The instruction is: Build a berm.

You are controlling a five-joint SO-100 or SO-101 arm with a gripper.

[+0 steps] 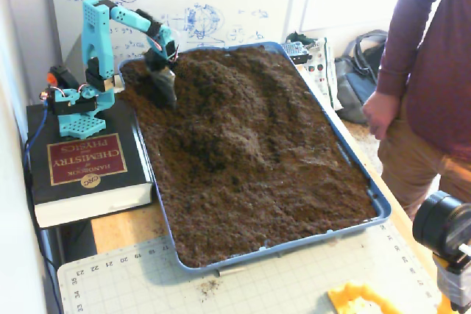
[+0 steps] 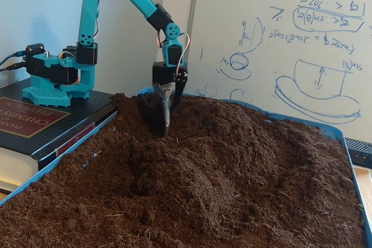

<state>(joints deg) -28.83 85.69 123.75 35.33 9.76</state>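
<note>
A big blue tray [image 1: 366, 195] fills most of the table in both fixed views, packed with loose dark brown soil [image 1: 280, 182]. The berm [image 1: 243, 101] is a raised, lumpy ridge of that soil running from the tray's far end down toward its middle; in a fixed view from low down it shows as a broad hump [image 2: 232, 143] rising above the flatter soil near the camera, with a darker hollow [image 2: 142, 187] on its near-left flank. A whiteboard [image 2: 279, 39] with blue sketches stands behind the tray. A person [image 1: 434, 71] in a maroon top stands at the tray's right edge in a fixed view, one hand hanging down by the tray side. A thick black book [image 1: 81, 167] lies left of the tray and carries the teal arm [image 1: 99, 34] on its base. A cutting mat [image 1: 221, 284] lies at the near edge of the table. The arm reaches over the far-left corner of the tray, and the gripper [image 2: 165, 125] points straight down, its tips touching or just in the soil at the left foot of the berm. The fingers look close together with nothing visibly held, but the soil and angle hide the tips, so whether it is clenched cannot be told.
</note>
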